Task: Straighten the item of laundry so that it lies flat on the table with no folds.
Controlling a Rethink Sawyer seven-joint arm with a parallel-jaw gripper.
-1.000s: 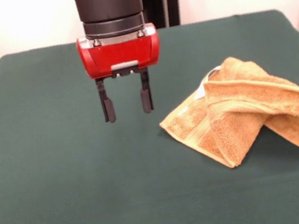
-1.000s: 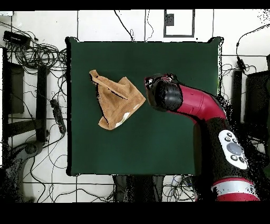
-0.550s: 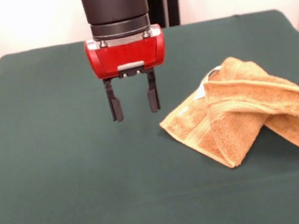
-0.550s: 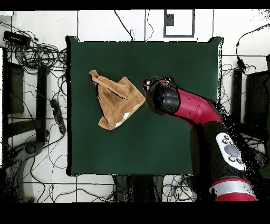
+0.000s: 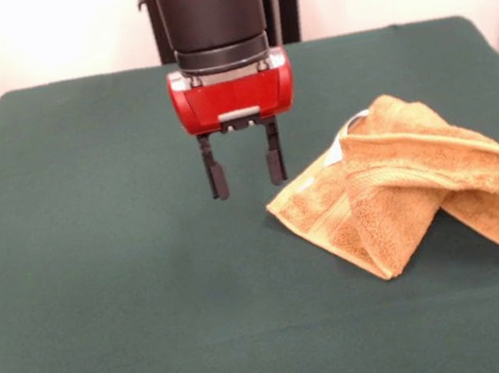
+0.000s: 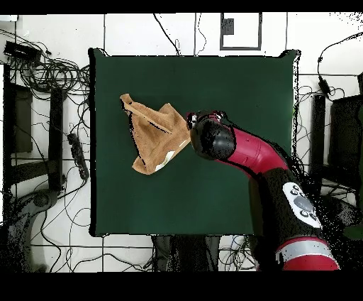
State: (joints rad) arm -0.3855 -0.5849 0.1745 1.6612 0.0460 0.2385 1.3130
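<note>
The claw (image 5: 245, 172) hangs above the green desk (image 5: 105, 297) with its two black fingers (image 5: 218, 178) pointing straight down and standing apart, nothing between them. Its red housing sits under a black cylindrical wrist. In the front view the fingertips hover clear of the cloth surface, just off the towel's nearest corner, which lies at about 4 o'clock from them.

The towel (image 5: 413, 188) lies on the desk at about 3 o'clock from the picture's centre in the front view, not touched by the claw. It is crumpled and folded: one thick fold runs over the middle, a flap with a woven border band lies flat toward the claw, and another part trails off toward 4 o'clock, reaching the picture's edge. A small white tag (image 5: 333, 157) shows near the upper fold, on the side facing the claw.

In the overhead view the towel (image 6: 154, 135) lies at about 9 o'clock from the desk's (image 6: 234, 78) centre, an uneven bunched shape with a pale patch at its lower end. The arm's wrist (image 6: 209, 137) sits right at the towel's 3 o'clock edge, hiding the claw beneath it. Cables (image 6: 49, 71) lie on the floor beyond the desk's 9 o'clock side.
</note>
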